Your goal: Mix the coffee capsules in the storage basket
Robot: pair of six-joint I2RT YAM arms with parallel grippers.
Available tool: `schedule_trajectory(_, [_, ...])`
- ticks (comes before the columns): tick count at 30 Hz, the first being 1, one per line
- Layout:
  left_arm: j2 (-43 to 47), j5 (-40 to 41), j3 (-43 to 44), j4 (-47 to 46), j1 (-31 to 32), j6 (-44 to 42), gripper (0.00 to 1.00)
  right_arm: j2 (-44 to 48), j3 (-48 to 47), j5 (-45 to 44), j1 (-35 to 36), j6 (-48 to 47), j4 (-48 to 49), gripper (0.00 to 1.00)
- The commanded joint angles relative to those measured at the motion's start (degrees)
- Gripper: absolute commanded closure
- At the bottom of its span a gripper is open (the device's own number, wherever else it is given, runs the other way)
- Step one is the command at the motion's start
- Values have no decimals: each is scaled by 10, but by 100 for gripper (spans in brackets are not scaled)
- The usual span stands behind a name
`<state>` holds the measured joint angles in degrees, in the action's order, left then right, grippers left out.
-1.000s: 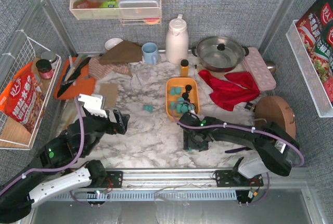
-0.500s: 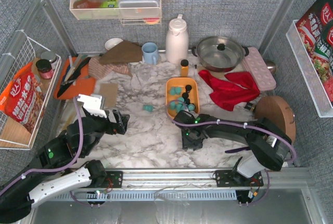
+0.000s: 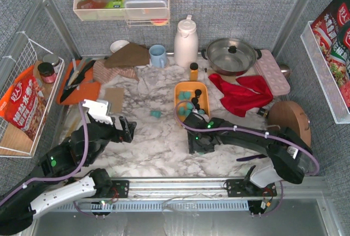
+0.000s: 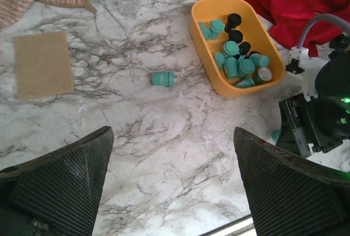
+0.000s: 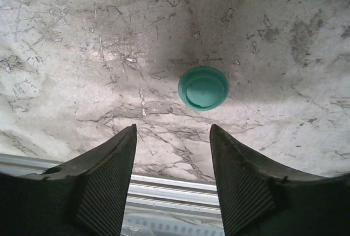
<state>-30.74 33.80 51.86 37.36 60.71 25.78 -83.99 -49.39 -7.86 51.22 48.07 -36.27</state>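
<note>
I've got my right end effector (image 5: 172,137), the nearer one, spread open low over the bench (image 5: 82,55), a stray teal capsule (image 5: 203,87) standing upright just ahead, slightly right of centre, storage basket (image 4: 239,90) beyond.

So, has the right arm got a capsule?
No, its open jaws are empty; a teal capsule sits on the marble beyond them.

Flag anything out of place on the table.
Two teal capsules are outside the storage basket. The tipped capsule lies on its side on the marble left of the basket. The other capsule sits on the marble just ahead of the right gripper, jaws open, not touching it.
</note>
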Motion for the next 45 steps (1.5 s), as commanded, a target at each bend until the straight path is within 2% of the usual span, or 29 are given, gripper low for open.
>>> schedule_trajectory(1, [-2, -7, 3, -6, 1, 1, 1, 26, -4, -17, 1, -14, -31, 36])
schedule_trajectory(7, [-14, -5, -2, -14, 0, -3, 1, 41, 7, -51, 0, -54, -12, 30])
schedule_trajectory(12, [-23, -7, -5, -19, 0, -2, 1, 27, 20, -48, -6, -76, 39, 31])
schedule_trajectory(20, [-20, -10, -8, -21, 0, -1, 1, 6, 36, -42, -17, -82, 79, 38])
schedule_trajectory(28, [-22, -15, -11, -27, 0, -1, 1, 3, 59, -35, -25, -75, 85, 45])
schedule_trajectory(33, [-26, -17, -14, -33, 0, -3, 1, 2, 66, -33, -29, -74, 88, 55])
schedule_trajectory(41, [-27, -17, -11, -30, 0, -3, 1, 6, 60, -34, -34, -80, 82, 63])
schedule_trajectory(45, [-26, -16, -9, -30, 0, -5, 1, 18, 46, -40, -34, -86, 64, 65])
